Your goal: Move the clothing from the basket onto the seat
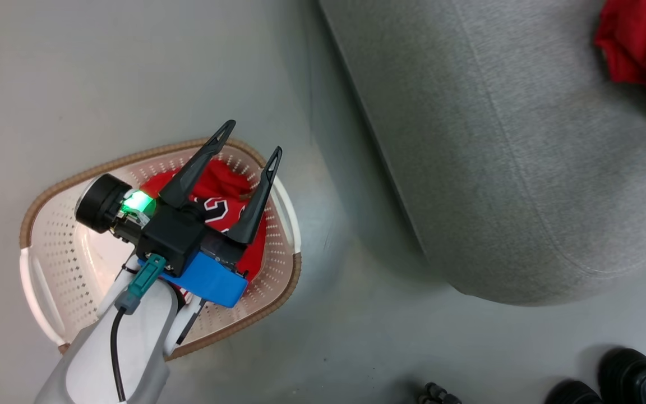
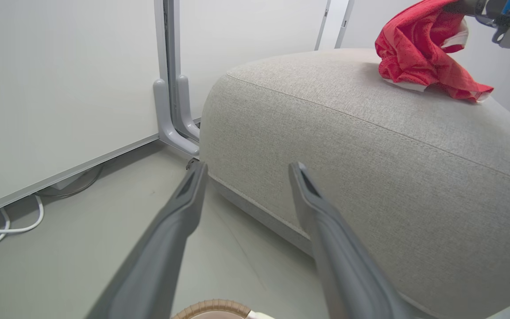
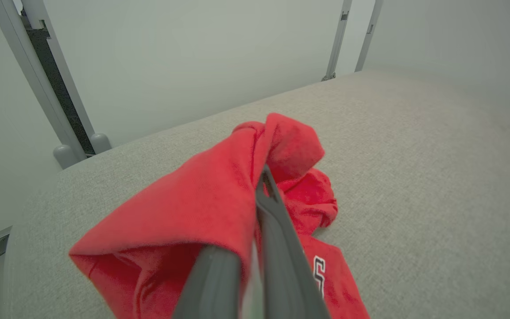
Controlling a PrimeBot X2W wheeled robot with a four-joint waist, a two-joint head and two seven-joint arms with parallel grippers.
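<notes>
Large grey fabric seat point(image 1: 497, 140) bears one crumpled red garment point(image 3: 202, 208). Cream perforated plastic basket point(image 1: 48, 247) on the floor point(image 1: 132, 67) holds the red numbered jersey point(image 1: 227, 179). Right gripper point(image 3: 259, 177) is clamped on the seat garment. Left gripper point(image 1: 252, 137) is spread wide above the jersey. Risk: a right-arm retreat without release drags the cloth off the seat.

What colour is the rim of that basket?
The rim is woven-look brown; head view shows it best.

Grey floor point(image 1: 132, 67) carrying basket point(image 1: 59, 235) and seat point(image 1: 525, 168), sitting near each other, not touching. Red garment point(image 1: 637, 45) resting crumpled on seat top. Black shoes point(image 1: 631, 376) standing on floor near seat.
</notes>
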